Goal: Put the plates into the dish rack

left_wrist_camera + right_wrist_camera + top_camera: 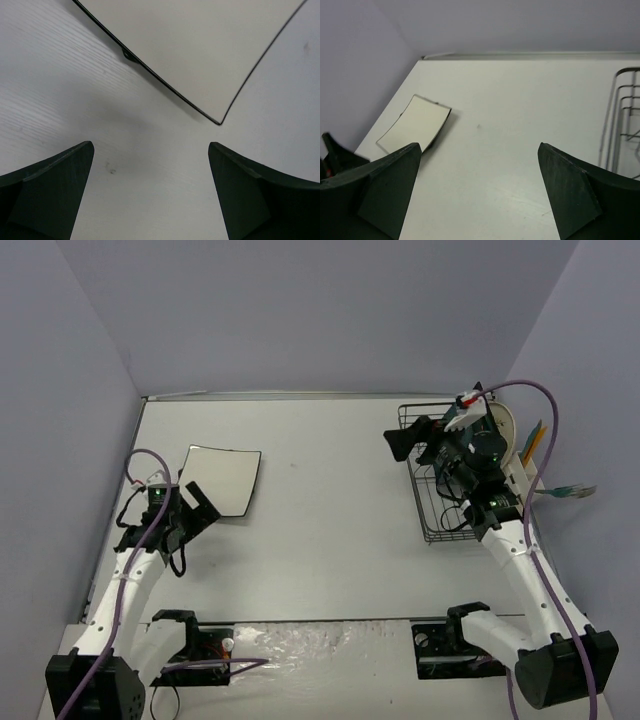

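A white square plate (pixel 222 480) with a thin dark rim lies flat on the table at the left. It also shows in the left wrist view (pixel 200 45) and the right wrist view (pixel 415 125). My left gripper (pixel 203 502) (pixel 150 150) is open and empty, just short of the plate's near corner. The black wire dish rack (pixel 436 510) (pixel 620 125) stands at the right. A round cream plate (pixel 506 428) stands upright in it, partly hidden by my right arm. My right gripper (pixel 400 443) (pixel 480 150) is open and empty, raised by the rack's left side. A teal-blue plate stands in the rack, partly hidden by my right gripper.
A white utensil holder (pixel 528 465) with yellow and teal utensils sits on the rack's right side. Grey walls close in the table on the left, back and right. The left arm's gripper shows at the right wrist view's left edge (pixel 335 155).
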Motion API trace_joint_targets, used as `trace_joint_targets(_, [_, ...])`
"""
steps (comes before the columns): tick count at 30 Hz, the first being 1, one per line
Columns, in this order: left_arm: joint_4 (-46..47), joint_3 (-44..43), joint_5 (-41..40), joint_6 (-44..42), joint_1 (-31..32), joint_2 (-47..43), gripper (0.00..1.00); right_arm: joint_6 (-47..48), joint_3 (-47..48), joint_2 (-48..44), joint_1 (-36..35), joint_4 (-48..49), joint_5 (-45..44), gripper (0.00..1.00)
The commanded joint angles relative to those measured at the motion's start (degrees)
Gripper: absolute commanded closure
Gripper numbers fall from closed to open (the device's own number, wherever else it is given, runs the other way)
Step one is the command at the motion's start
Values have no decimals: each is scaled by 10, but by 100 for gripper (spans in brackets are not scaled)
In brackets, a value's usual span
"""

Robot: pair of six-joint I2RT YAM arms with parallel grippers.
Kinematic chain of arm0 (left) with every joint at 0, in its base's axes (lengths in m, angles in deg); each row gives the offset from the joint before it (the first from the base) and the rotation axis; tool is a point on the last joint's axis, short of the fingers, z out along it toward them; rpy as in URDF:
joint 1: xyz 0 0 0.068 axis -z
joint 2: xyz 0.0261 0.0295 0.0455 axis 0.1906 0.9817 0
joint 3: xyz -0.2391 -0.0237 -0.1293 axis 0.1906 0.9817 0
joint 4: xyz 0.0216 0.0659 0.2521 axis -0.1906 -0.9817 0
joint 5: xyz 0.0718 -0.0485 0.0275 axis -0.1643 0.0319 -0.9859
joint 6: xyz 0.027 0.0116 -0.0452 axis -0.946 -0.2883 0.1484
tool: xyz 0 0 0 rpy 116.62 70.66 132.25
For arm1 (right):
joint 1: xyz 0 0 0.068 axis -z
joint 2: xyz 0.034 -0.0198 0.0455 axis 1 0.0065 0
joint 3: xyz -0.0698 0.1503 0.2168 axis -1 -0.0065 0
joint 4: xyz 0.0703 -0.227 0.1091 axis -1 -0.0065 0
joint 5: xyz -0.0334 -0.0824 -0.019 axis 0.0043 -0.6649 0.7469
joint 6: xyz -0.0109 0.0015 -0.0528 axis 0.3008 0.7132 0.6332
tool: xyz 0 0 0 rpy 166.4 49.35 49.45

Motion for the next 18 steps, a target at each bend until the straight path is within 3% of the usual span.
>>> trace_joint_targets(1, [95, -14, 21, -4, -80, 21, 3, -50, -33, -12, -33, 56, 90, 0])
trace_joint_targets(11, [283, 46, 120, 13, -212, 132, 3, -78, -89, -29, -43, 93, 149, 0])
trace_joint_targets(18, [418, 66, 126, 33, -217, 194, 3, -78, -99, -31, -43, 104, 173, 0])
